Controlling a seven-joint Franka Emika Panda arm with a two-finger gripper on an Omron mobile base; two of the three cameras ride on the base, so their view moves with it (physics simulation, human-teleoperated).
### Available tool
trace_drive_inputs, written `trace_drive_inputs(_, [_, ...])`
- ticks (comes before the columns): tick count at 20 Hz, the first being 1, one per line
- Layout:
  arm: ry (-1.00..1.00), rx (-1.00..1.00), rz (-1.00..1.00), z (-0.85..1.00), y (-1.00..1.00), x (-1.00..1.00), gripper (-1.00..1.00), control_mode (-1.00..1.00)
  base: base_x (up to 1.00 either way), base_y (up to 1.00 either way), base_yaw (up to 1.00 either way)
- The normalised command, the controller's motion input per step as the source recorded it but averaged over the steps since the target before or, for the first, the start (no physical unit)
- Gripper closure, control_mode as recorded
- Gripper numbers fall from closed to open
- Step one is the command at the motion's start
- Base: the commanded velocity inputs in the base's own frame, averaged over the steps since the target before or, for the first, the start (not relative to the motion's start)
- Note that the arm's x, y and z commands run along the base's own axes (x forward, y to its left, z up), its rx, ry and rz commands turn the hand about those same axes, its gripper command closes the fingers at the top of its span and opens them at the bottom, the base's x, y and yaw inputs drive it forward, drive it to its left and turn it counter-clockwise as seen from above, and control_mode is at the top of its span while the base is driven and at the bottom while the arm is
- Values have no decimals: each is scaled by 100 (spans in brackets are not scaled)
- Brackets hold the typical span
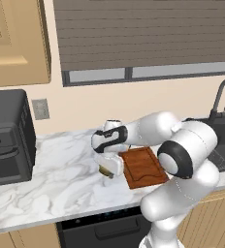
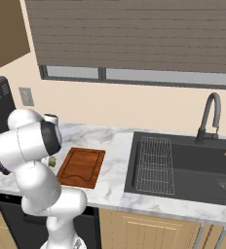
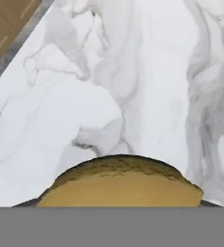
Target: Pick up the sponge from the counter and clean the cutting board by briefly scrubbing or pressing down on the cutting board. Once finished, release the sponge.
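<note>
My gripper [image 1: 106,173] points down over the white marble counter [image 1: 61,179], just left of the cutting board [image 1: 143,167], and is shut on the sponge [image 1: 104,170]. The mustard-yellow sponge [image 3: 119,185] sits between the fingers at the bottom of the hand view and hides most of them. Beyond it there is mostly marble [image 3: 133,87]. The sponge seems to be slightly above the counter, though I cannot tell whether they touch. The reddish-brown board [image 2: 81,167] lies flat with nothing on it, and a corner of the sponge [image 2: 51,161] peeks out beside my arm.
A black oven-like appliance [image 1: 8,140] stands on the counter at the far left. To the right of the board are a dark sink [image 2: 183,168] with a wire rack and a faucet [image 2: 208,116]. The counter's front edge [image 3: 17,41] is close by.
</note>
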Motion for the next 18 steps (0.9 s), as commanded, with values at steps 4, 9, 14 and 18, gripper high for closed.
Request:
trace_drive_inputs(4, [27,0,1,-24,59,62,-100,-100,0,0,0])
trace_drive_inputs(9, [12,0,1,-15,28,12,-100,-100,0,0,0])
trace_drive_inputs(14, [-5,0,0,5,1,-29,-100,-100,0,0,0])
trace_drive_inputs(18, [-20,0,0,33,-1,-38,-100,-100,0,0,0])
